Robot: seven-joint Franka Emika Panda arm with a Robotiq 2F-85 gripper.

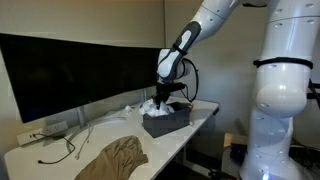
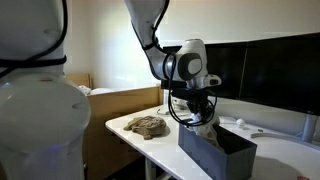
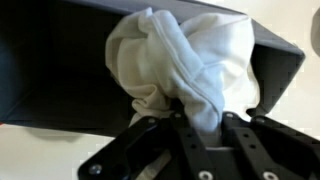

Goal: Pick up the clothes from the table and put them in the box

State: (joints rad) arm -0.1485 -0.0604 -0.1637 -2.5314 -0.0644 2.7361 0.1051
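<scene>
A long white counter runs along a wide black monitor in what looks like an office, with thin cables trailing over the near end.

The white garment is the piece in hand. In the wrist view it is a bunched wad pinched between the fingers of the gripper. The jaws are drawn in close around a fold of the cloth, not fully shut, and the rest of the fabric balloons out beyond them. Behind the wad are the dark inner walls of the box, so the garment is over the box's opening or partly inside it. In an exterior view the gripper hangs directly above the box, with white cloth spilling at the rim. From these angles I cannot tell whether the bundle already rests on the box floor or hangs just above it.

The tan garment lies crumpled on the counter, well apart from the box toward the end of the desk. It shows in both exterior views and nothing touches it.

As I judge it, the task is nearly half done. The first piece is at the box but not yet let go. What is left is to release it, then fetch the tan one and drop it in too.
</scene>
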